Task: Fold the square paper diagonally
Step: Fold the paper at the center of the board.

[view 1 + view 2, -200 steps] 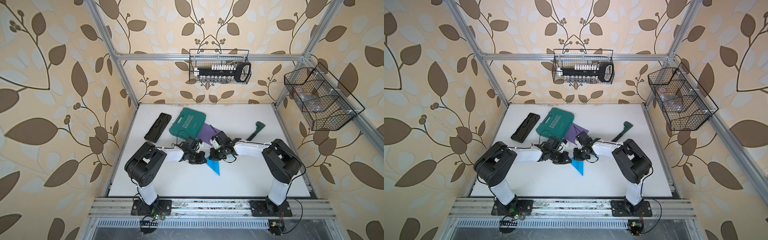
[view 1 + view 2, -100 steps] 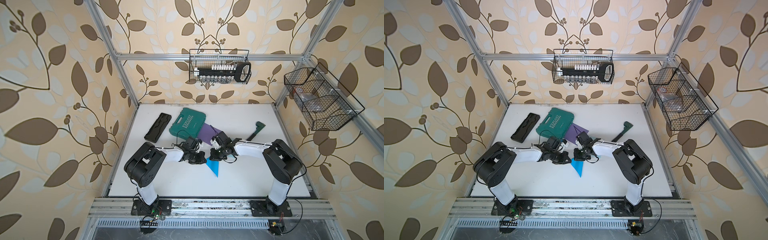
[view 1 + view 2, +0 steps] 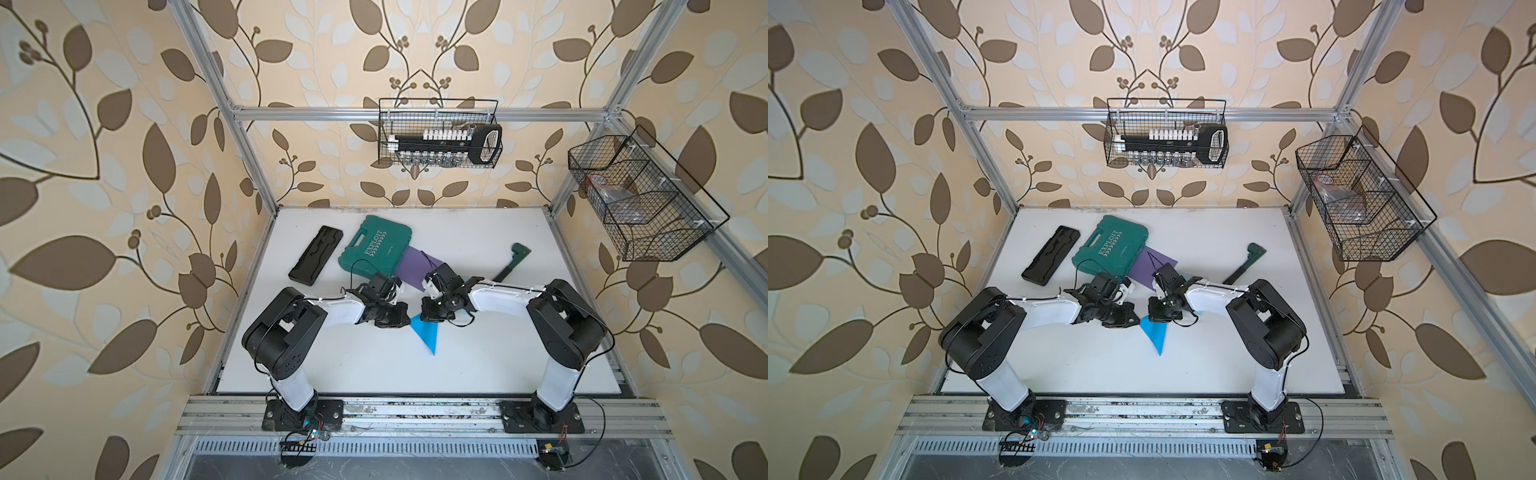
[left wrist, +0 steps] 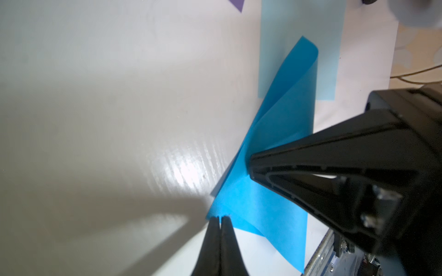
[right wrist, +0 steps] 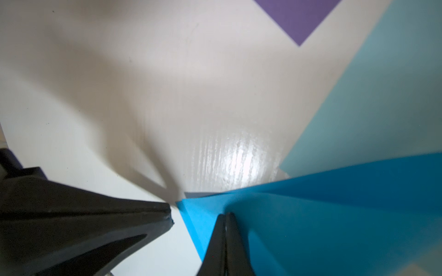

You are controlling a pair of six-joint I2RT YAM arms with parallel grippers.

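Observation:
The blue square paper point(image 3: 426, 337) point(image 3: 1155, 335) lies mid-table folded into a triangle. Its upper flap point(image 4: 287, 114) bulges up instead of lying flat. My left gripper point(image 3: 407, 320) point(image 4: 220, 217) is shut, its tips at the paper's corner. In the right wrist view the left fingertips point(image 5: 167, 212) sit just off that corner. My right gripper point(image 3: 423, 318) point(image 5: 226, 215) is shut too, its tips resting on top of the blue paper a short way in from the same corner. The right fingertips point(image 4: 253, 165) point away from the folded edge.
A pale blue sheet point(image 4: 299, 47) point(image 5: 358, 107) lies under the blue paper, with a purple sheet point(image 3: 415, 266) behind it. A green tool case point(image 3: 376, 247), a black tray point(image 3: 316, 262) and a green-handled tool point(image 3: 513, 264) lie further back. Wire baskets point(image 3: 438, 133) point(image 3: 640, 199) hang on the walls.

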